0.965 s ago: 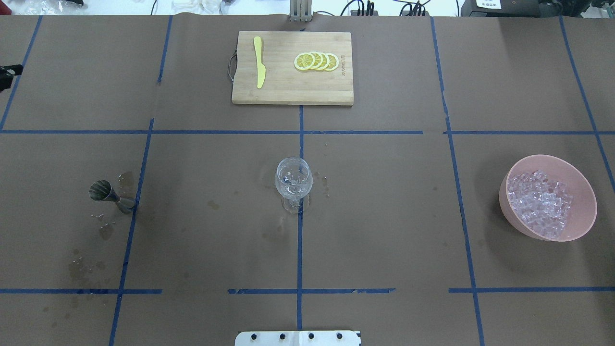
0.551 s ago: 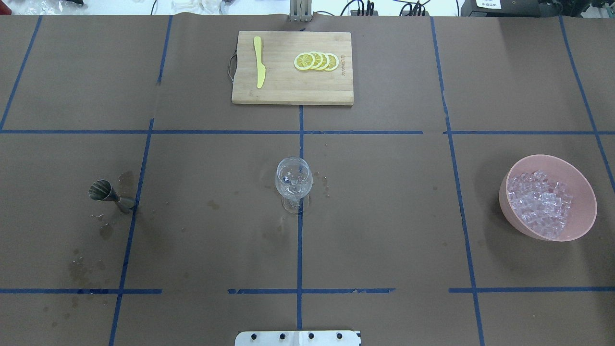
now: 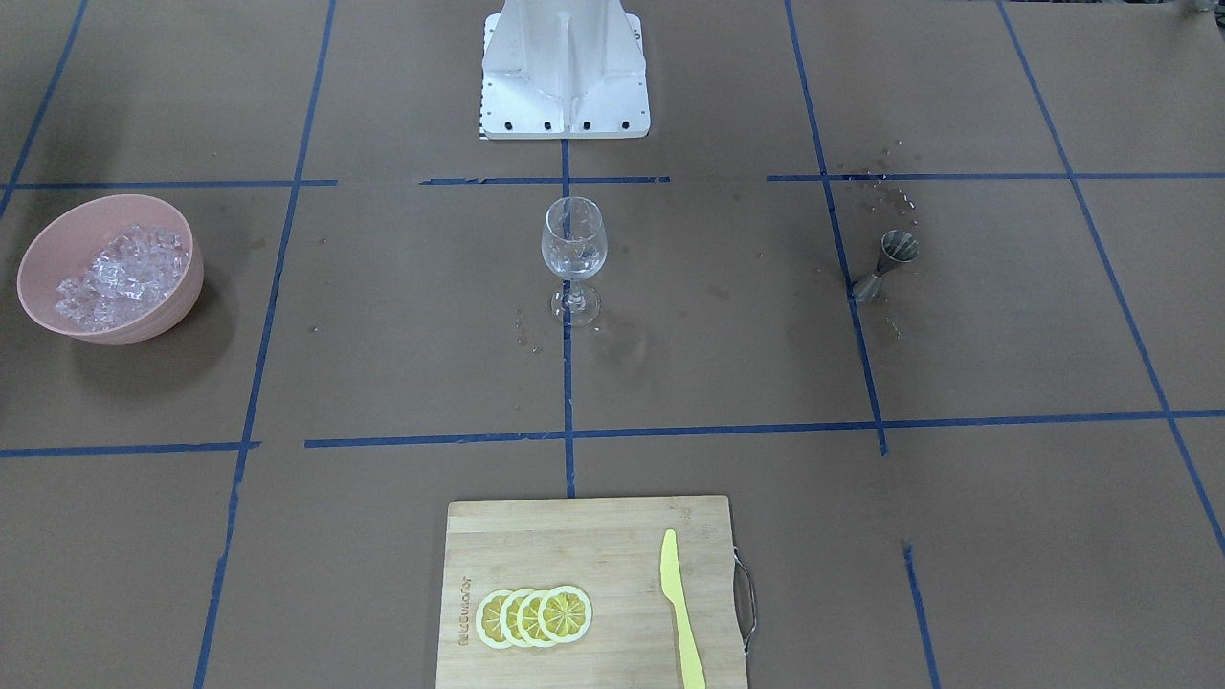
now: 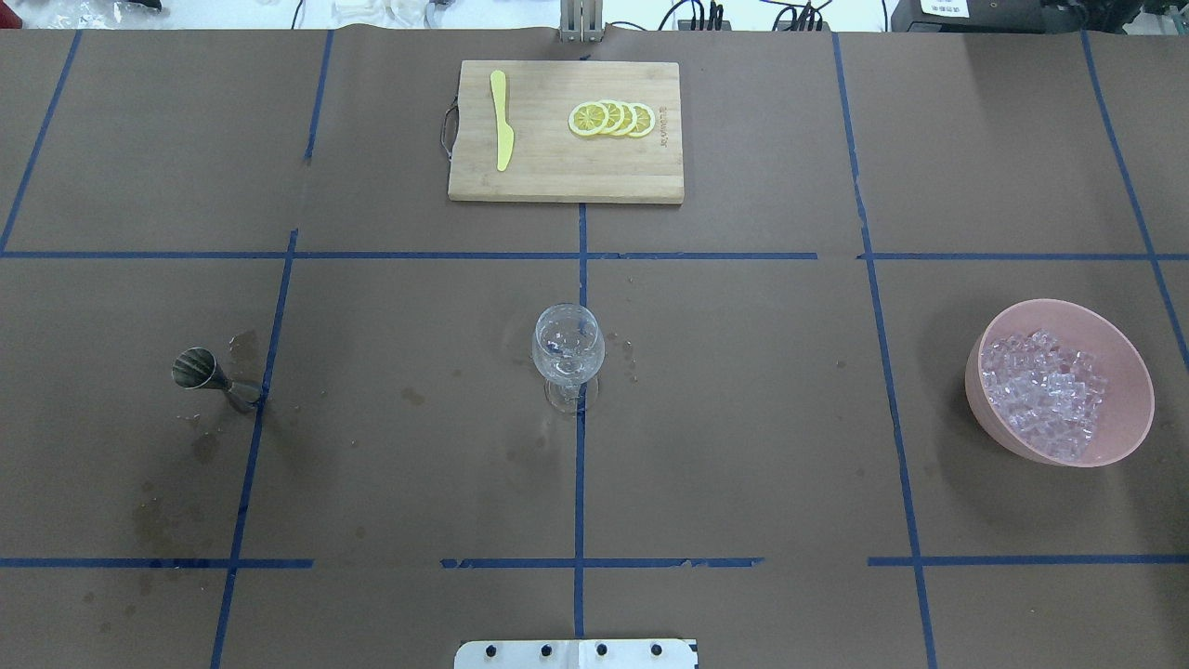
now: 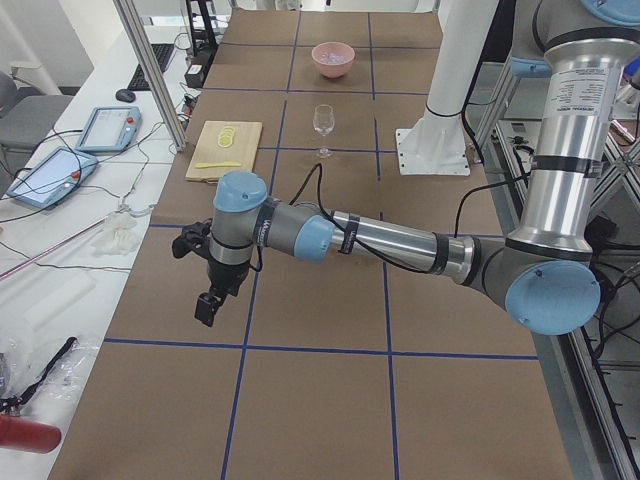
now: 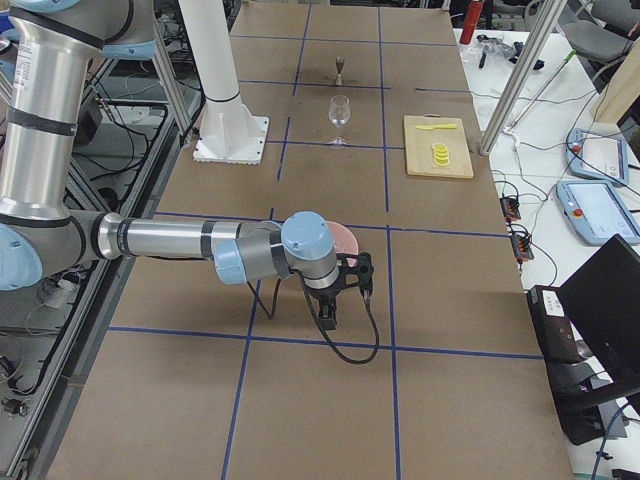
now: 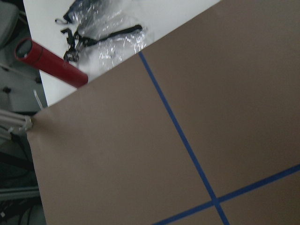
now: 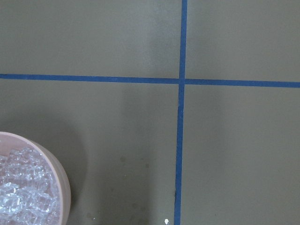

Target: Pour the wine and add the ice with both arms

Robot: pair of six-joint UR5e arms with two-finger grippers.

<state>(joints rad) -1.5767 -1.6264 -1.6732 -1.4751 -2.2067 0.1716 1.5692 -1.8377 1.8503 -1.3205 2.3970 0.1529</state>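
Observation:
A clear wine glass (image 4: pixel 568 348) stands upright at the table's middle. No wine shows in any view. A metal jigger (image 4: pixel 200 370) stands to its left among wet spots. At the right, the pink bowl (image 4: pixel 1119 353) holds the ice (image 4: pixel 1045 395), which also shows in the right wrist view as ice (image 8: pixel 23 192). My left arm (image 5: pixel 390 240) reaches over the table's left part, its gripper (image 5: pixel 207 310) hanging over bare paper. My right arm (image 6: pixel 170 240) holds its gripper (image 6: pixel 328 318) just beyond the bowl. Both grippers are open.
A wooden cutting board (image 4: pixel 565 177) at the far middle carries a yellow knife (image 4: pixel 502 121) and lemon slices (image 4: pixel 613 119). The white base (image 3: pixel 565 67) stands at the near middle edge. A red cylinder (image 7: pixel 49 63) lies off the table's far edge, at the left.
A black part of my left gripper at the overhead view's left edge has moved out of that view. Glass, jigger and bowl have stayed put.

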